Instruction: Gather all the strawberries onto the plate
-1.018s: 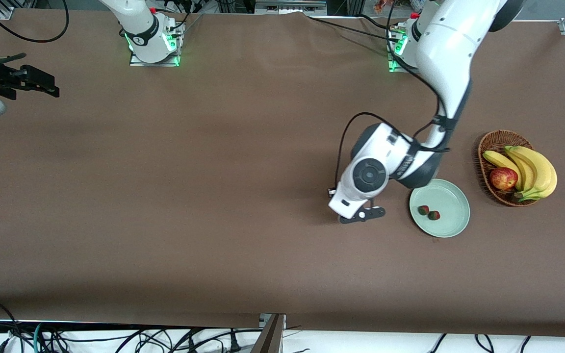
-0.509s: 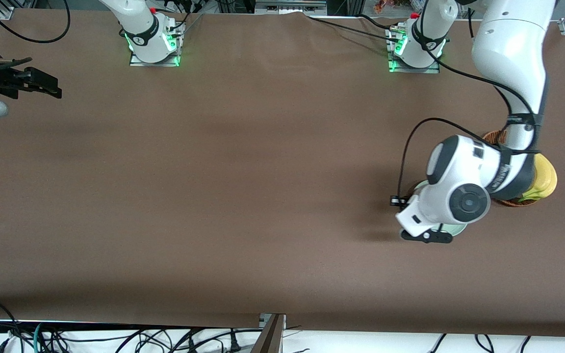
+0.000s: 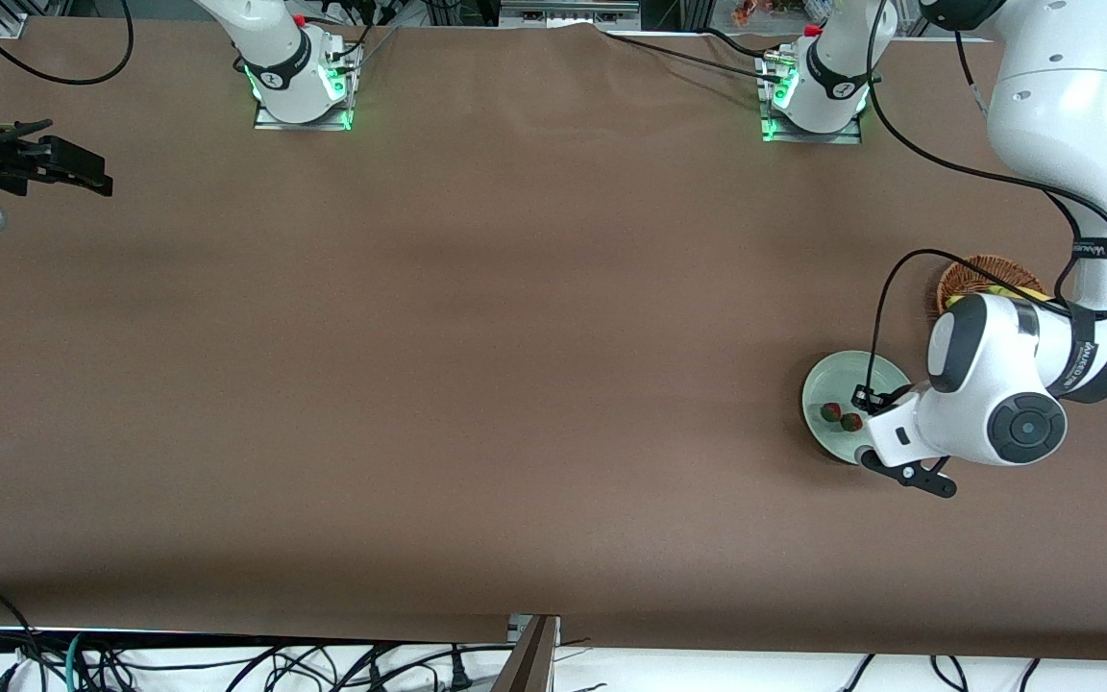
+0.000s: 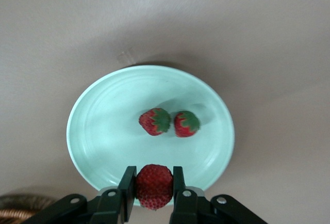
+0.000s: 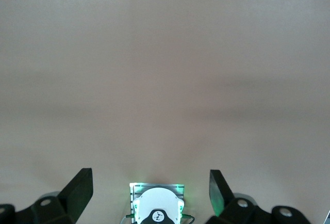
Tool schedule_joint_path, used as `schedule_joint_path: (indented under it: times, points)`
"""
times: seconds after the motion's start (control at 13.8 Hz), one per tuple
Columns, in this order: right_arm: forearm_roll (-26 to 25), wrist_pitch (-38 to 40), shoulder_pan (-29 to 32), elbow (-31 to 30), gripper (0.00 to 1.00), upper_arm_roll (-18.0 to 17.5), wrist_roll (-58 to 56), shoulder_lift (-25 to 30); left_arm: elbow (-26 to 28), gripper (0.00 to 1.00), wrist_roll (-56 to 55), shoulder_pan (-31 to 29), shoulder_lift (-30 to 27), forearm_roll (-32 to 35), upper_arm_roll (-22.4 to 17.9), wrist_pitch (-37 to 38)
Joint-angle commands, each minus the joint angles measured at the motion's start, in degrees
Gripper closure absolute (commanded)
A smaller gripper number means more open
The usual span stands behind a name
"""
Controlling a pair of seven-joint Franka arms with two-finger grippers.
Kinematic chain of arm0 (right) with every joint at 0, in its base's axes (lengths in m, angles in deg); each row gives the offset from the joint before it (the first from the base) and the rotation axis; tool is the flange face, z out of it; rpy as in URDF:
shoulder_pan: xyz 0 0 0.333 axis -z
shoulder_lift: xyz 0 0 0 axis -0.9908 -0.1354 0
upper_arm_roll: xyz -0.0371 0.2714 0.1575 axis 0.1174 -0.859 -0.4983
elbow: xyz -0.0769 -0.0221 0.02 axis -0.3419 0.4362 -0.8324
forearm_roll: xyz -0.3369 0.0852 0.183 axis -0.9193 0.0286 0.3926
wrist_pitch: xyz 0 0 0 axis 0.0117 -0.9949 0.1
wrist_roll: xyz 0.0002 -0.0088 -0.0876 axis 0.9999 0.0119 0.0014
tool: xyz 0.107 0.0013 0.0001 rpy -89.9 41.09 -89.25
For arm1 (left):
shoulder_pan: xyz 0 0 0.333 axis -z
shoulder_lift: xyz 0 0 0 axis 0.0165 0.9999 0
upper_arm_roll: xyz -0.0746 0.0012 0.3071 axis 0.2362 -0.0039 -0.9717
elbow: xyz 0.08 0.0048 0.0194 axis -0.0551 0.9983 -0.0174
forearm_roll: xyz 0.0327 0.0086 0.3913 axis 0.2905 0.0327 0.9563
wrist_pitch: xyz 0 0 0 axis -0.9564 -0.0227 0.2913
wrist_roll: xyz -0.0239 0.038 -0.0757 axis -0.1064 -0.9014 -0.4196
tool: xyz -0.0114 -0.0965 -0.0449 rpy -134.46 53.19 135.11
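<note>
The pale mint-green plate (image 3: 827,383) (image 4: 111,105) lies near the left arm's end of the table. Two strawberries (image 3: 830,411) (image 3: 851,422) rest side by side in it, shown closer in the left wrist view (image 4: 153,121) (image 4: 186,124). My left gripper (image 4: 153,176) is shut on a third strawberry (image 4: 153,187), held in the air over the plate's rim. In the front view the left arm's wrist hides that berry. My right gripper (image 3: 68,168) (image 5: 150,188) waits open with nothing between its fingers, over the right arm's end of the table.
A brown wicker basket (image 3: 981,272) stands beside the plate, farther from the front camera, and the left arm covers most of it. The right arm's base (image 5: 157,208) with green lights shows below the right gripper. Brown cloth covers the table.
The left arm has swung toward its own end of the table, carrying the strawberry from beside the plate to over the plate's rim. The right arm has barely moved.
</note>
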Motion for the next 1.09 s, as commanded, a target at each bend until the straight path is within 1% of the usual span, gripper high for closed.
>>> schedule_joint_path:
  times: [0.0,0.07,0.15,0.22,0.44,0.58,0.65,0.8,0.95,1.02]
  points:
    - [-1.04,0.18,0.45,1.24,0.00,-0.46,-1.32,-0.44,7.65,0.65,1.92,-1.27,-0.79,1.11,0.67,-6.58]
    - [-0.96,0.18,0.45,1.24,0.00,-0.46,-1.32,-0.44,8.90,0.45,1.92,-1.62,-0.79,1.02,0.67,-7.56]
    - [-0.96,0.09,0.36,1.24,0.00,-0.55,-1.32,-0.44,9.26,0.04,1.92,-1.62,-0.79,0.93,0.67,-7.66]
    - [-0.96,0.09,0.36,1.33,0.00,-0.55,-1.32,-0.53,9.00,0.00,1.92,-1.62,-0.96,0.93,0.76,-7.57]
    - [-0.87,0.27,0.45,2.90,0.00,-0.46,-1.58,-1.66,8.30,0.00,1.57,-0.92,-2.71,0.85,1.28,-7.04]
    - [-0.96,0.71,0.45,4.49,0.00,-0.55,-1.58,-2.63,7.25,0.00,1.04,-0.92,-6.74,0.23,3.12,-6.35]
    - [-0.96,0.71,0.45,4.58,0.00,-0.55,-1.58,-2.64,6.54,0.00,0.69,-0.92,-9.20,0.23,4.09,-4.34]
    - [-0.96,0.71,0.45,4.58,0.00,-0.55,-1.58,-2.64,4.88,0.00,-1.94,-0.83,-14.21,0.49,4.36,-2.04]
    - [-0.96,0.62,0.45,4.58,0.00,-0.46,-1.58,-2.81,2.86,0.00,-2.13,-0.92,-18.87,0.32,4.36,2.78]
    - [-0.96,0.62,0.45,4.58,0.00,-0.46,-1.58,-2.81,0.84,0.00,-2.21,-0.83,-20.46,0.49,4.53,5.33]
